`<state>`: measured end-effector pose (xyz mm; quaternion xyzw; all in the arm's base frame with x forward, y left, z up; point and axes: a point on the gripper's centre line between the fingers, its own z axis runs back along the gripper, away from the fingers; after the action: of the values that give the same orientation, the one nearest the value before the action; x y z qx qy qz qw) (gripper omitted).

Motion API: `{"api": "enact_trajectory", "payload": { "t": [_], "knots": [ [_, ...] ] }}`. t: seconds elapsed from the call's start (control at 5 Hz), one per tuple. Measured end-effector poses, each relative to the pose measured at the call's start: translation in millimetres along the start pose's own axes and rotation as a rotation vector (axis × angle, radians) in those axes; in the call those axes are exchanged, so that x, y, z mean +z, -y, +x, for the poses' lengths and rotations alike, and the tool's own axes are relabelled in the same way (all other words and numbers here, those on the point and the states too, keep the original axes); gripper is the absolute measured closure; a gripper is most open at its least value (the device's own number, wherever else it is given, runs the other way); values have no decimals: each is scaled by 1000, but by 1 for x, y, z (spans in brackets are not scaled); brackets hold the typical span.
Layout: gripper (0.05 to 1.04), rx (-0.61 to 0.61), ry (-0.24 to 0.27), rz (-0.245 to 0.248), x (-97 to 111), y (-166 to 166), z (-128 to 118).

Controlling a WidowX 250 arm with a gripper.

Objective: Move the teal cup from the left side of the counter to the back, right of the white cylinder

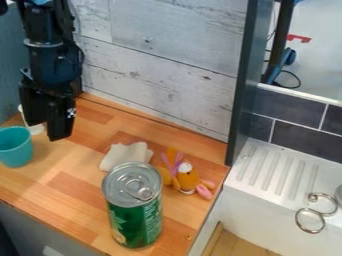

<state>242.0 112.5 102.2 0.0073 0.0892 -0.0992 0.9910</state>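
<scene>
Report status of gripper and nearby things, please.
Gripper by the teal cup, nothing seen in it. Green can upright on the counter. White cloth and soft toy behind the can.

You have a green drink can [135,222] standing upright on the wooden counter [57,180], its pull-tab end up. Behind it, you can see a crumpled white cloth [125,154] and, to that cloth's right, an orange plush toy [189,179] with pink and purple parts. A whitewashed plank wall [160,70] backs your counter. On your right, metal rings [297,220] lie by the grooves of a white drainboard [272,176], below dark grey tiles [300,135].
</scene>
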Motion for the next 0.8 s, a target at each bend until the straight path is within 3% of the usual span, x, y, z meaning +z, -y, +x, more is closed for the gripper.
{"api": "enact_trajectory", "payload": {
  "t": [0.2,0.4,0.6,0.8],
  "knots": [
    [83,-2,-21,-16,-7,1,0],
    [83,-8,4,-29,-12,-12,-7],
    [83,30,73,-34,-19,-33,-25],
    [83,60,41,-10,-22,-41,-31]
  ]
}}
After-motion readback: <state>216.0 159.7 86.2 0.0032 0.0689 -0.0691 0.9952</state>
